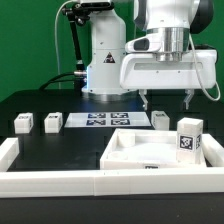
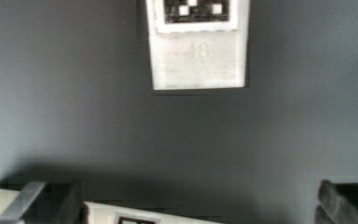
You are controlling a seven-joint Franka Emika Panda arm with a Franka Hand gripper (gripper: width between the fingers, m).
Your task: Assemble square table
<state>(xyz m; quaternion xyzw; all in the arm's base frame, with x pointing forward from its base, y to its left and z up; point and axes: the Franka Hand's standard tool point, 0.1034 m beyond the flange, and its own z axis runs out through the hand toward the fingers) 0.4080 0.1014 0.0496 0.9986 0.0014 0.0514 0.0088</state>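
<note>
The gripper [image 1: 168, 101], jaws spread wide and empty, hovers over a blocky white leg [image 1: 160, 119] just beyond the square slab [image 1: 150, 152], which lies rimmed underside up toward the exterior view's right. Likely step: fetching a leg; next, lower squarely and pinch its smooth, hard plastic sides

Bright, even overhead light; soft shadows; blurry, low-resolution wrist view

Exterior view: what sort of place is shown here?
Probably a robotics lab bench: a black table edged by a white rail, the marker board, and an arm's open gripper near tagged white block legs.
</note>
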